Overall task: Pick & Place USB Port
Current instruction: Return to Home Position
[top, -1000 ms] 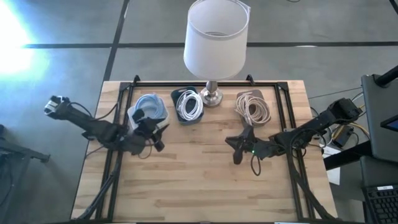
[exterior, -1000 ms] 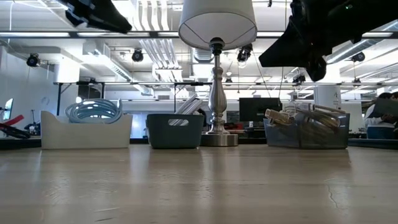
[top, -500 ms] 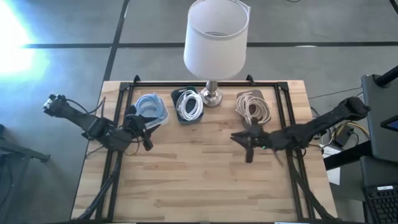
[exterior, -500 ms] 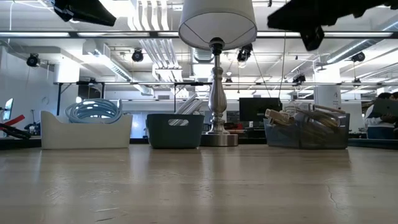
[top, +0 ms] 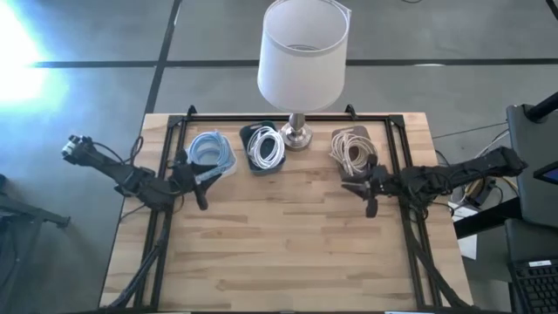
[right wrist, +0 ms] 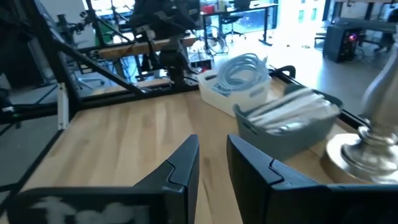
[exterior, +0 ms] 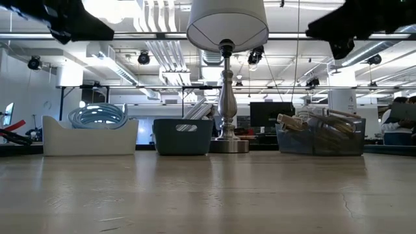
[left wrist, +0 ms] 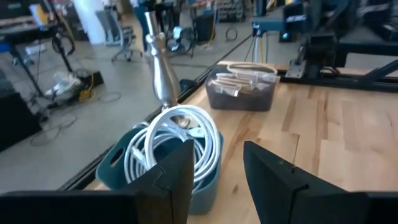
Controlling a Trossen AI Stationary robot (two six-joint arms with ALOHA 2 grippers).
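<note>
Three bins stand in a row at the table's far side. A white bin (top: 212, 150) holds a coiled light-blue cable, a dark teal bin (top: 265, 146) a coiled white cable, and a brown bin (top: 353, 150) beige cables. My left gripper (top: 200, 185) hovers near the white bin, pointing right; its fingers stand apart in the left wrist view (left wrist: 217, 171) and hold nothing. My right gripper (top: 363, 189) hovers just in front of the brown bin, pointing left; its fingers stand narrowly apart in the right wrist view (right wrist: 212, 165) and hold nothing.
A lamp with a white shade (top: 302, 51) and a metal base (top: 296, 133) stands between the teal and brown bins. A black frame (top: 288, 116) runs along the table's far and side edges. The wooden table top (top: 279, 244) stretches bare toward the near edge.
Both grippers have drawn back from the table's middle. My left gripper has gone toward the left edge and a little toward the far edge. My right gripper has gone toward the right and far edges, risen, and now sits in front of the brown bin.
</note>
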